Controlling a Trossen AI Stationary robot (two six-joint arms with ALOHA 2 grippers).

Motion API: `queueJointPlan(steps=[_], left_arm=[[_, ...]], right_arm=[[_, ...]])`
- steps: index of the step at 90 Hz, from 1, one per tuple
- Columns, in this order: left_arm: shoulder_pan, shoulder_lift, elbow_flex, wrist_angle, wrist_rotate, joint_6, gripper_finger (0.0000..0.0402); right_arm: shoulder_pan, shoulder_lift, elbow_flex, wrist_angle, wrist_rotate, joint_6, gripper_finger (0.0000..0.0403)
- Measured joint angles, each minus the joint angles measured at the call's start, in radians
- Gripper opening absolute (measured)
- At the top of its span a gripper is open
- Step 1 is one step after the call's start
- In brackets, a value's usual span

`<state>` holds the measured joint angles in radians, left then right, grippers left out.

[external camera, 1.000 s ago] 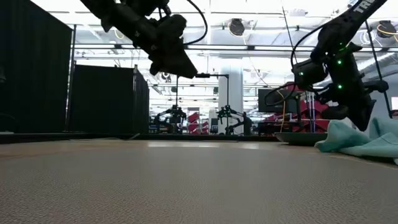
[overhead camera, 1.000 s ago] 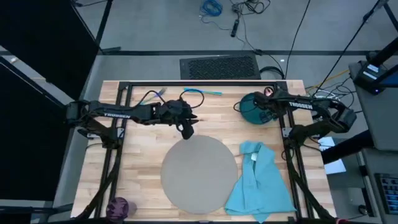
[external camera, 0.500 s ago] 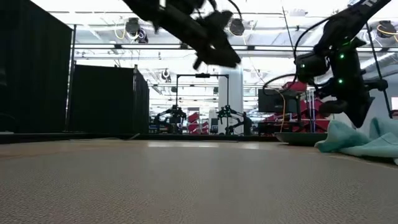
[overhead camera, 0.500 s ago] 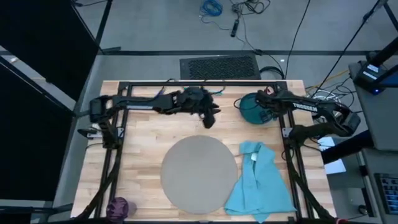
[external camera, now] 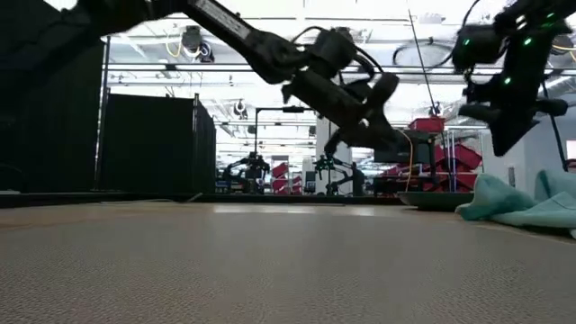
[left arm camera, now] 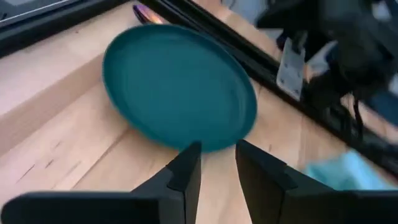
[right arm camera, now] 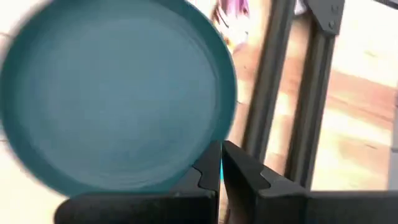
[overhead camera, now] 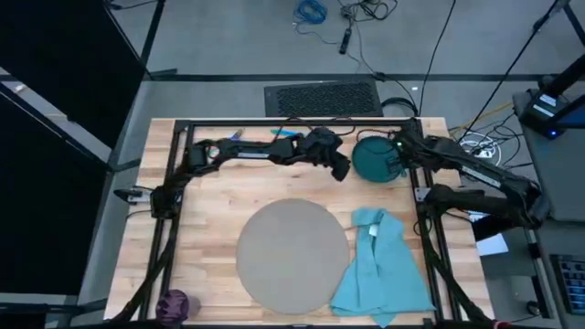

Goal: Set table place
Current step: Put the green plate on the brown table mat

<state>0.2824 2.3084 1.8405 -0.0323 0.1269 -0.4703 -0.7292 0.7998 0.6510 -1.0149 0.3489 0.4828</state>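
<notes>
Plate (overhead camera: pixel 370 159) sits at the bench's (overhead camera: pixel 210 228) far side, one dark teal disc flat on the wood. Left gripper (overhead camera: pixel 340 167) hovers just beside it, and the left wrist view shows its fingers parted a little, holding nothing. Right gripper (right arm camera: pixel 221 163) is at the plate's right rim; only its wrist view shows the fingers nearly touching, empty. One grey mat (overhead camera: pixel 292 253), one blue napkin (overhead camera: pixel 382 265), one purple cup (overhead camera: pixel 175 304) at the near corner.
</notes>
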Motion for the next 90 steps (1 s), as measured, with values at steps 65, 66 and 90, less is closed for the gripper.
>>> queueJointPlan(steps=[65, 66, 90], left_arm=[[0.007, 0.139, 0.134, -0.063, -0.162, -0.308, 0.0085], [0.005, 0.139, 0.134, -0.063, -0.162, -0.304, 0.0085], [-0.018, 0.132, 0.134, -0.104, -0.146, -0.158, 0.0085]], right_arm=[[0.015, -0.094, -0.002, 0.008, -0.034, -0.027, 0.0000], [0.014, -0.087, -0.002, 0.007, -0.032, -0.027, 0.0000], [-0.017, 0.159, -0.003, -0.005, 0.016, 0.010, 0.0000]])
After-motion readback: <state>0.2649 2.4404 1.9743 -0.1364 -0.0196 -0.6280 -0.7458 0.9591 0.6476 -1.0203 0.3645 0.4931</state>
